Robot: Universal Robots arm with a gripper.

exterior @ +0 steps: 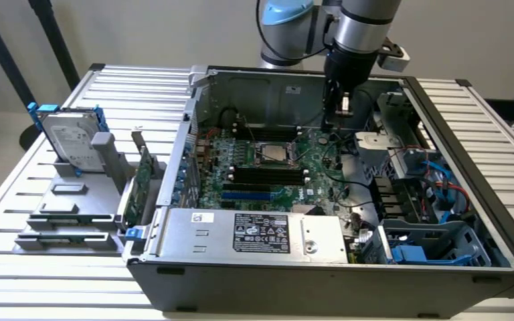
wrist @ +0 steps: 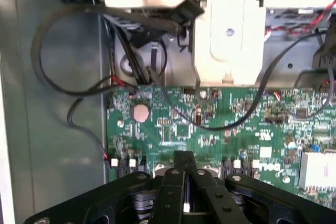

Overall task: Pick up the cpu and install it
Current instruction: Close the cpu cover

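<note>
Gripper, black and two-fingered, fingers pressed together holding nothing, hangs over green motherboard upper centre of exterior view; small flat silver-grey square cpu sits in socket mid-frame, apart
</note>
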